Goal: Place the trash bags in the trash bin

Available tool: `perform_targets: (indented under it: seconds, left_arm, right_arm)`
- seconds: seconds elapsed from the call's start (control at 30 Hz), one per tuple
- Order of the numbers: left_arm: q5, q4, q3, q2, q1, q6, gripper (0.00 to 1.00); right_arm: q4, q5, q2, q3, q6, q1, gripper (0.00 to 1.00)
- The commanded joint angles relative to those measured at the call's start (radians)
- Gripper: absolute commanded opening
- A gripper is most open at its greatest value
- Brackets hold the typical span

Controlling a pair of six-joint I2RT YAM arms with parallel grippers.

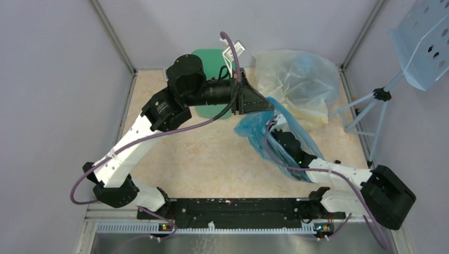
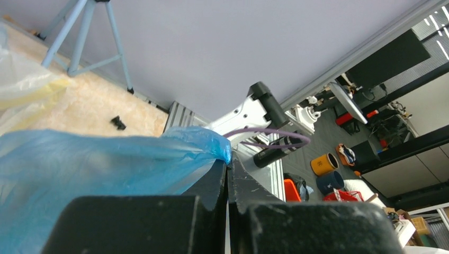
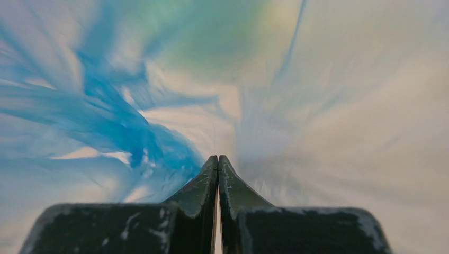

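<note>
The green trash bin (image 1: 212, 57) stands at the back centre, partly hidden behind my left arm. A light blue trash bag (image 1: 253, 127) hangs stretched between both grippers, just right of the bin. My left gripper (image 1: 271, 108) is shut on the bag's top edge; in the left wrist view the jaws (image 2: 229, 160) pinch the blue film (image 2: 106, 169). My right gripper (image 1: 276, 133) is in the bag's open mouth, seen between the blue edges. In the right wrist view its jaws (image 3: 217, 157) are shut and blue plastic (image 3: 122, 127) folds radiate from the tips. More bags, pale yellowish and blue (image 1: 296, 79), lie at the back right.
A light blue tripod (image 1: 370, 106) carrying a perforated panel (image 1: 423, 42) stands at the right wall; it also shows in the left wrist view (image 2: 84, 32). A small white object (image 1: 234, 51) sits left of the bin. Grey walls close in three sides.
</note>
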Motion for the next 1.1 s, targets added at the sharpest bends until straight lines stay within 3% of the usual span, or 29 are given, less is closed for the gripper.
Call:
perform_targets:
  seconds: [0.0, 0.37, 0.63, 0.8, 0.97, 1.07]
  left_arm:
    - [-0.037, -0.050, -0.080, -0.074, 0.000, 0.065, 0.00]
    - [-0.403, -0.322, -0.112, -0.166, 0.001, 0.228, 0.00]
    - [-0.471, -0.369, -0.201, -0.261, 0.002, 0.280, 0.00]
    - [-0.546, -0.456, -0.308, -0.320, 0.002, 0.293, 0.00]
    - [-0.729, -0.576, -0.408, -0.369, 0.003, 0.266, 0.00]
    - [-0.758, -0.558, -0.501, -0.395, 0.005, 0.250, 0.00]
  right_arm:
    - [-0.043, 0.058, -0.158, 0.019, -0.065, 0.000, 0.00]
    - [-0.355, 0.418, -0.294, 0.108, -0.157, -0.009, 0.00]
    - [-0.404, 0.434, -0.161, 0.132, 0.003, -0.048, 0.00]
    - [-0.543, 0.456, -0.007, 0.216, 0.170, -0.164, 0.00]
    - [-0.536, 0.446, 0.004, 0.231, 0.158, -0.185, 0.00]
    - [-0.434, 0.343, -0.038, 0.196, 0.094, -0.185, 0.00]
